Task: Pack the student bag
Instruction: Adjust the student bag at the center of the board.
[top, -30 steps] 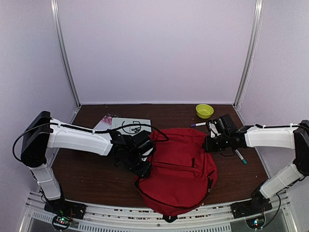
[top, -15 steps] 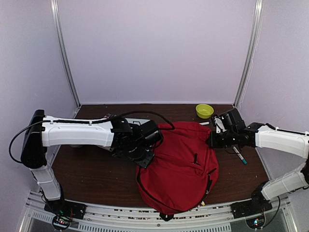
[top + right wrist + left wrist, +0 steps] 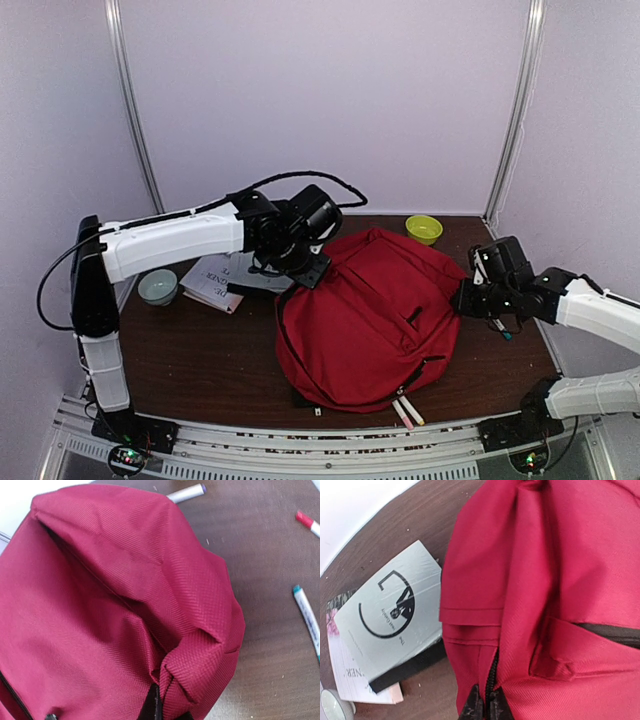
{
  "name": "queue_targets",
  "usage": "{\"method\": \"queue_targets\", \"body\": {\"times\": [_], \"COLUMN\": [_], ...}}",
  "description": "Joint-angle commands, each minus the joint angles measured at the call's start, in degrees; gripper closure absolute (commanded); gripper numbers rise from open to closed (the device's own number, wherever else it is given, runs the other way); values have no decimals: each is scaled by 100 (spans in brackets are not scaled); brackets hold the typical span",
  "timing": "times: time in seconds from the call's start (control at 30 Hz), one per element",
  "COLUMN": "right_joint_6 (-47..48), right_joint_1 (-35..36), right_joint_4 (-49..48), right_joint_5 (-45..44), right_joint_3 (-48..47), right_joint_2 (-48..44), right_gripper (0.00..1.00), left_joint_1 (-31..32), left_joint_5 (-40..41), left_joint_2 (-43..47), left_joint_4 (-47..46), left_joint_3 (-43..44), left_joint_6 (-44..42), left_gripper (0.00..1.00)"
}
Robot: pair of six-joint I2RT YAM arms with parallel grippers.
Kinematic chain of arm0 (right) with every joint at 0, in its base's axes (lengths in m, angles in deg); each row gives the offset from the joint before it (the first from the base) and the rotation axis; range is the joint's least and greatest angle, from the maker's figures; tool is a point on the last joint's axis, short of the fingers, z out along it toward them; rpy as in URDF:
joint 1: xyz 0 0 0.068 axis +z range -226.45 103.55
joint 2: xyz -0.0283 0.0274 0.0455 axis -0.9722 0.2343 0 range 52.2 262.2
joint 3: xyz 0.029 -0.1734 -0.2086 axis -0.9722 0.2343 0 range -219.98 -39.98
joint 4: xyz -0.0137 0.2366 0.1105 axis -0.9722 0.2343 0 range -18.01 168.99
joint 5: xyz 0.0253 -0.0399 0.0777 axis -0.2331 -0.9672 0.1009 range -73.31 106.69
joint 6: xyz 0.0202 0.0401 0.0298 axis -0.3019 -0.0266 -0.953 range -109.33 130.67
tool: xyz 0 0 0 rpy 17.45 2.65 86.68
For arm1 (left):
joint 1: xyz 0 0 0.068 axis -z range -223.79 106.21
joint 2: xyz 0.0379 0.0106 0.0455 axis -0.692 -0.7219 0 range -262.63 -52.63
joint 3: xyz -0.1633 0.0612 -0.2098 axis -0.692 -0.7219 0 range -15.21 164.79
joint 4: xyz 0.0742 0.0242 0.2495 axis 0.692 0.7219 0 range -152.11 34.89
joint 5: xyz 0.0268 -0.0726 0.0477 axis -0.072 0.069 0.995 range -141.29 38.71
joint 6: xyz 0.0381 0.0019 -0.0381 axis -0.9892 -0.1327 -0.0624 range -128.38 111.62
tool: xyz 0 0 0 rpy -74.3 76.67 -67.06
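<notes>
Both pairs of jaws are pinched tight on red fabric. We see our left gripper (image 3: pixel 484 706) clamped on the student bag (image 3: pixel 370 315) at its black zipper (image 3: pixel 493 672), and our right gripper (image 3: pixel 158 706) clamped on a bunched fold at the opposite side. Between the two grips the bag bulges upward. Just beside the left jaws we find a grey booklet (image 3: pixel 395 625); beyond the right jaws lies a teal-capped marker (image 3: pixel 307 617).

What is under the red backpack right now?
Two pale markers poke out from beneath the backpack at its near edge, lying on the table. Anything else beneath it is hidden by the fabric.
</notes>
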Motion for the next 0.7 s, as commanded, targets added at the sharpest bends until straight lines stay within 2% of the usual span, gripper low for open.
{"method": "queue_targets", "body": {"times": [0.0,0.17,0.27,0.37,0.53,0.63,0.67], "right_joint_6": [-474,-610,-520,-376,70,288,340], "right_joint_1": [-9,-14,-21,-23,-23,-23,-23], "right_joint_4": [2,-204,-254,-196,203,642,732], "right_joint_5": [132,331,497,639,462,150,-3], "right_joint_3": [397,557,538,506,385,270,255], "right_joint_2": [84,275,425,521,346,128,60], "right_gripper": [100,98,82,66,48,26,16], "left_joint_1": [-317,-397,-398,-397,-329,-173,-102], "left_joint_5": [97,71,36,-70,-153,-132,-112], "left_joint_2": [-530,-1132,-1368,-1338,-1045,-836,-770], "left_joint_4": [-401,-483,-424,-405,-410,-414,-407], "left_joint_3": [446,941,1222,1309,1340,1354,1377], "left_joint_6": [-500,-730,-788,-774,-874,-1120,-1216], "left_gripper": [100,100,100,93,68,54,46]}}
